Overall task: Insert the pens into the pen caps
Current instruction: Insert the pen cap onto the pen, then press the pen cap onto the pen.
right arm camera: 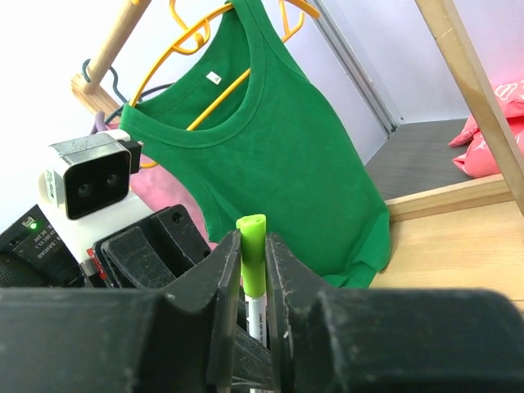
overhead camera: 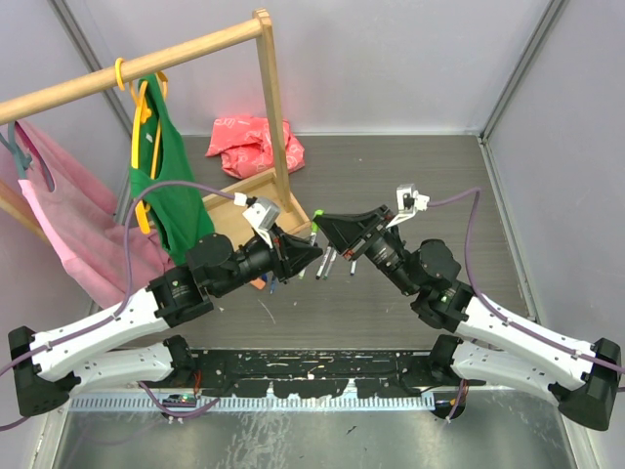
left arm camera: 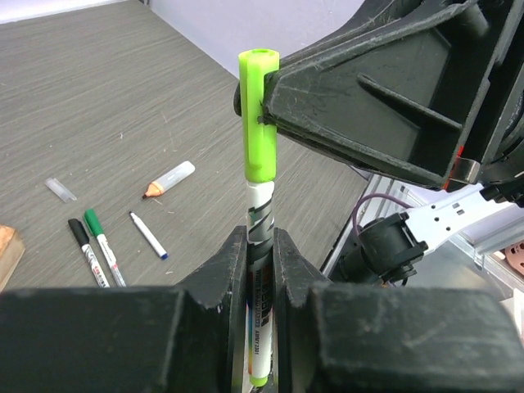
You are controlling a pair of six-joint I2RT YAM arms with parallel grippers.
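Four loose pens lie on the table below the claws: one black, one green, one thin and blue-tipped, one short and orange-tipped.

The left claw is clenched on the white barrel of a fifth pen. This pen stands upright between the claw's fingers and rises past their tips. Just above those tips, the lime-green cap sits over the pen's writing end, in line with the barrel.

To the right, the right claw grasps that cap from the side. In its own view the cap pokes up between its fingers.

The step in hand looks like the capping of this pen. The cap is on the tip, but I cannot tell whether it is pressed fully home. The next move probably calls for a straight push along the barrel, with both grips firm and no sideways lean. After that the right claw could release the cap.
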